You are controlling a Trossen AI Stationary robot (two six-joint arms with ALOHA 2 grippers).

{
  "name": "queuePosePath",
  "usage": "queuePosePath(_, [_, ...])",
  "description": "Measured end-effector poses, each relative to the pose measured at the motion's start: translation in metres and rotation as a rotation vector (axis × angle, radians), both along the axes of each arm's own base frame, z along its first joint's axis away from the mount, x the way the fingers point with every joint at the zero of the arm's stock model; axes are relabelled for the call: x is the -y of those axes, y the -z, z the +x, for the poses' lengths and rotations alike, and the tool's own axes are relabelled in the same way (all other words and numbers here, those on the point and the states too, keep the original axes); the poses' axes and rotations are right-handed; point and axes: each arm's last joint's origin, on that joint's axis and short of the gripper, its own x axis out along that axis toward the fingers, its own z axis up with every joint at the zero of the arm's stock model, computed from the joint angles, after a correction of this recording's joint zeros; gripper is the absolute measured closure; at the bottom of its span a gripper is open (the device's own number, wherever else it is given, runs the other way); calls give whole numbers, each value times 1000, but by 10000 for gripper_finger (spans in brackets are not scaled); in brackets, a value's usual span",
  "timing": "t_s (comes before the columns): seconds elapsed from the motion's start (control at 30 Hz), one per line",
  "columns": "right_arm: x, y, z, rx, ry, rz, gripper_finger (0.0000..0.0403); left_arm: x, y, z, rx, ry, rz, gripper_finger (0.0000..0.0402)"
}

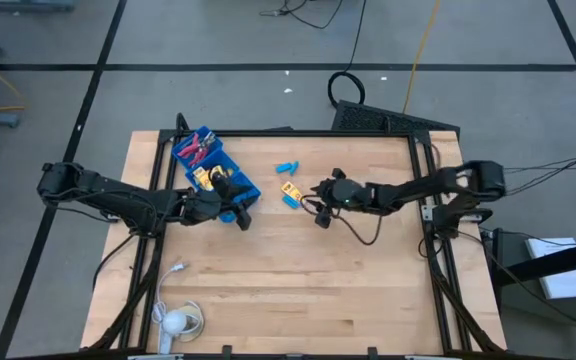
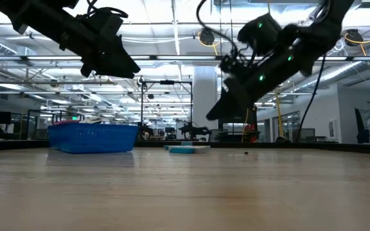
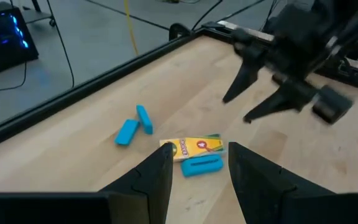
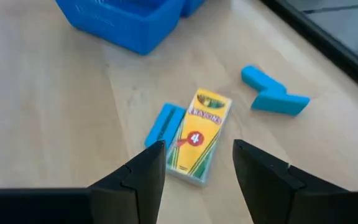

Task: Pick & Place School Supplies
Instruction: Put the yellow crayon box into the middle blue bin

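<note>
yellow crayon box (image 4: 201,138) flat on the bare wood near mid-table, label up. one light-blue piece (image 4: 165,124) touching its long side; two more light-blue pieces (image 4: 273,92) lying crossed, a little apart toward the table's far edge. same group visible in the left wrist view: crayon box (image 3: 191,148), blue piece against it (image 3: 202,165), the loose pair (image 3: 134,125) beyond. red-handled scissors (image 1: 198,150) and another yellow item (image 1: 201,177) already inside the blue compartment tray (image 1: 183,138), which sits left of the loose group.

right gripper (image 1: 322,208) just right of the crayon box, raised off the table, fingers (image 4: 140,173) spread and empty, framing the box in its own view. left gripper (image 1: 234,209) at the near end of the tray, also raised, fingers (image 3: 158,169) parted, nothing between them, pointed toward the same group.

likely step: approach for a pick of the crayon box by the right gripper, with part of the set already placed. next move probably calls for coming down with one finger on each long side of the box, which is awkward since the blue piece lies against one side; risk of catching both or nudging the box askew. also worth keeping clear of the left gripper nearby.

white cable and round white object (image 1: 175,321) untouched at the near-left corner of the table (image 1: 368,300).
</note>
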Motion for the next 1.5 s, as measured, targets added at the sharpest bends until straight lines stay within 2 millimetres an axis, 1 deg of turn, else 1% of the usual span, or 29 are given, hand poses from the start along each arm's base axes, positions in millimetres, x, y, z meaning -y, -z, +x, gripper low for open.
queuePosePath(0.1, [1,15,9,-7,-17,-23,218,0,0,0,6,-5,-13,245])
queuePosePath(0.2, [1,27,15,-44,-23,-28,202,0,0,0,7,-6,-15,245])
queuePosePath(0.47, [5,44,27,-76,5,16,149,0,0,0,6,-3,-16,245])
queuePosePath(0.57, [7,53,28,-103,10,19,138,1,0,0,8,-3,-17,245])
queuePosePath(0.67, [13,58,29,-101,26,25,136,0,0,0,7,-3,-17,245])
queuePosePath(0.77, [20,62,28,-108,49,35,141,0,0,0,7,-4,-18,245])
queuePosePath(0.97, [31,64,26,-86,37,129,166,0,0,0,13,-10,-27,245])
queuePosePath(1.27, [31,65,25,-115,26,110,245,0,0,0,18,-14,-36,245])
queuePosePath(1.4, [31,63,25,-123,7,84,248,0,0,0,19,-14,-37,245])
queuePosePath(1.5, [30,56,24,-117,1,76,238,0,0,0,28,-21,-54,245])
